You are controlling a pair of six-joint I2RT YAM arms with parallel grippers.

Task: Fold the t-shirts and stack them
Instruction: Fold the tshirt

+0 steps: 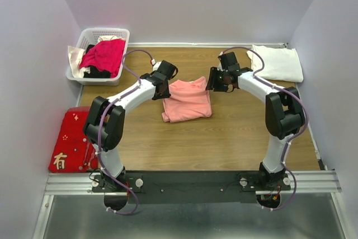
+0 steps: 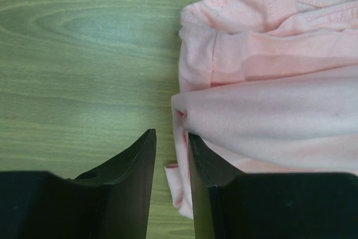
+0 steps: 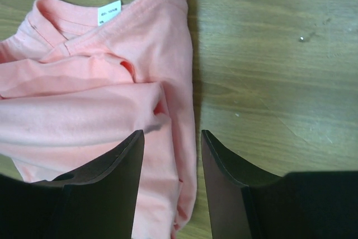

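You're hovering both jaws parted and empty beside the salmon-pink t-shirt (image 1: 187, 100); it's lying soft, light, floppy, so pinch its doubled side edges.

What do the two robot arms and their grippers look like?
Both the left arm and right arm have white tubular links, bulky black joints and a purple cable looping alongside. The left gripper and right gripper each have two plain black tapered fingers.
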